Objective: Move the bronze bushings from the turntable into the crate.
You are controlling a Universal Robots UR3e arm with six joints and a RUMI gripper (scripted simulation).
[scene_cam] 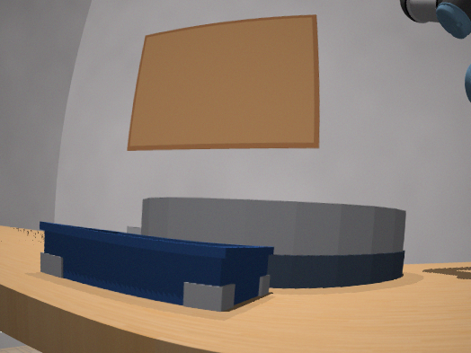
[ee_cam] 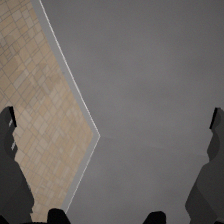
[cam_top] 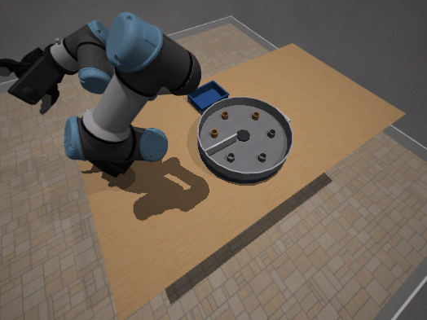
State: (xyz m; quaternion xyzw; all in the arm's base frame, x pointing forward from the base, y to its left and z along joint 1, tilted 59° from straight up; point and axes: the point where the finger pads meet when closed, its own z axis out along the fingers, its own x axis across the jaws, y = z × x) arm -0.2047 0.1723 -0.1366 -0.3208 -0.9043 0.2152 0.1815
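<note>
Three bronze bushings stand on the turntable [cam_top: 244,174] [scene_cam: 270,227]: one bronze bushing [cam_top: 225,116] toward the crate, a second bronze bushing [cam_top: 256,116] at the back right, a third bronze bushing [cam_top: 214,133] at the left. Three steel bushings stand there too: one steel bushing [cam_top: 271,133] at the right, another steel bushing [cam_top: 262,158] and a third steel bushing [cam_top: 231,160] at the front. The blue crate [cam_top: 209,96] [scene_cam: 135,263] shows no bushing inside in the top view. My gripper [cam_top: 23,91] [ee_cam: 112,108] is open and empty, far left of the turntable.
The turntable has a raised wall around it, a dark centre hub [cam_top: 243,135] and a light divider bar [cam_top: 222,142] from hub to wall. The crate sits close beside the wall. The arm [cam_top: 118,104] stands left of both on the wooden table [cam_top: 318,100].
</note>
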